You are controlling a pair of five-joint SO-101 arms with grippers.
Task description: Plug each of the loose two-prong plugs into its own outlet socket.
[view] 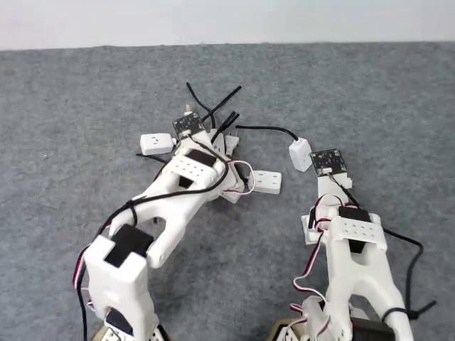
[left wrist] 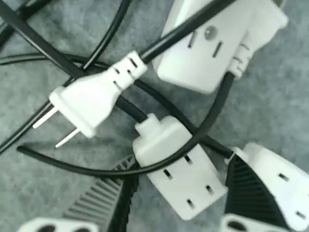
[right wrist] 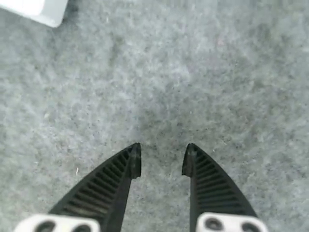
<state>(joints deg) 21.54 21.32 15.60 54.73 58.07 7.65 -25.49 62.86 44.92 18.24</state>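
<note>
Near the worktop's middle the left fingers (left wrist: 113, 200), wide and empty, straddle an outlet socket (left wrist: 179, 176), the loose plug (left wrist: 89, 99) just beyond them, long axis slanted, while the narrowly parted, empty right fingers (right wrist: 116, 188) hover farther off.

Soft, even light falls from overhead onto the grey fuzzy table cover (view: 384, 85). The white plastic arms (view: 178, 206) throw only faint, short shadows. Up close, the white two-prong plug (left wrist: 89, 101) shines bright, nearly washed out.
</note>
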